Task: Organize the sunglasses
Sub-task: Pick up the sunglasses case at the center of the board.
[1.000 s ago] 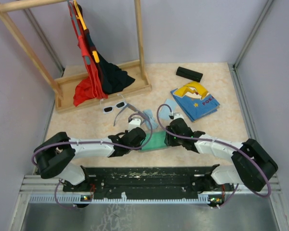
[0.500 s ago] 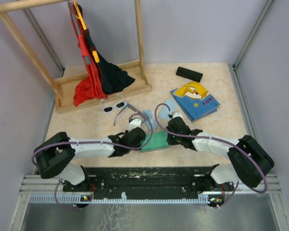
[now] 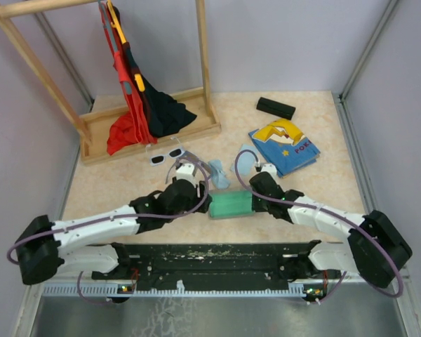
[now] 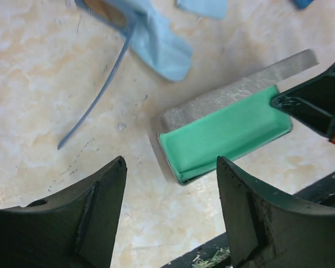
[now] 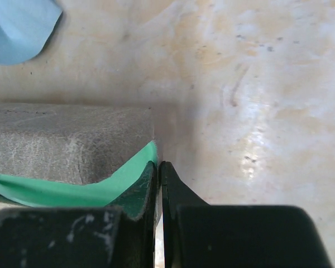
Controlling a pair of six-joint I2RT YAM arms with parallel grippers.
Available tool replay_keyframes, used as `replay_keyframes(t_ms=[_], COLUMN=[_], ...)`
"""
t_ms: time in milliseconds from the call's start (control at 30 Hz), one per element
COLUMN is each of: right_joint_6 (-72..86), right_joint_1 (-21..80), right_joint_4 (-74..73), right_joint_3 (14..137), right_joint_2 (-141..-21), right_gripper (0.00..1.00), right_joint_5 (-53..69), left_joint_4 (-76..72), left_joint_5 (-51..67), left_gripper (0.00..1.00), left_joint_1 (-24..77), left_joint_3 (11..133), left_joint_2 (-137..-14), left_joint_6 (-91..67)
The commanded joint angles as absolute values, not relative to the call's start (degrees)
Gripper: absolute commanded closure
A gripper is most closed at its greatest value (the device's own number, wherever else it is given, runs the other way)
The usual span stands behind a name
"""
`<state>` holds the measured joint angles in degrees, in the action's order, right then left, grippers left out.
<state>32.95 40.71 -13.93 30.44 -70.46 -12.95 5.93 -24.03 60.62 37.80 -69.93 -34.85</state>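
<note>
While my right gripper (image 5: 158, 165), fingers pressed together, apparently pinches the green-lined case (image 4: 229, 131), my left gripper (image 4: 170, 167) hangs spread near it.

The gripper (image 5: 158, 167) is at the bottom, its two fingers pressed together. A grey case (image 5: 67, 139) with a green inside (image 5: 72, 192) lies left, touching it. A blue cloth (image 5: 19, 28) sits upper left on the surface (image 5: 257, 84).
</note>
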Motion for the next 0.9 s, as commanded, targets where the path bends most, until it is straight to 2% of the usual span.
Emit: replay_keyframes(t_ms=[0, 167, 367, 667, 867], right_joint_6=[37.37, 41.84, 40.87, 41.32, 41.06], right_joint_1=[40.26, 39.36, 38.56, 38.41, 38.41], right_joint_4=[-16.72, -22.70, -30.36, -36.96, -36.75], right_joint_3=[31.01, 31.38, 36.29, 39.72, 39.40], right_joint_2=[-63.29, -53.54, -44.73, -40.27, -40.43], right_gripper=[1.00, 1.00, 1.00, 1.00, 1.00], right_joint_5=[-21.23, -27.58, -28.24, -30.05, -29.25], left_joint_4=[8.95, 10.78, 4.42, -2.70, -3.46], left_joint_5=[-23.80, -25.74, -19.73, -16.42, -16.35], left_gripper=[0.27, 0.26, 0.31, 0.29, 0.35], left_joint_1=[60.43, 56.08, 47.76, 46.48, 46.49], left_joint_3=[39.21, 38.61, 38.72, 44.05, 47.41], left_joint_2=[-61.77, -59.00, -67.16, -80.45, -88.85], left_joint_6=[-31.95, -31.26, -28.39, -21.34, -17.77])
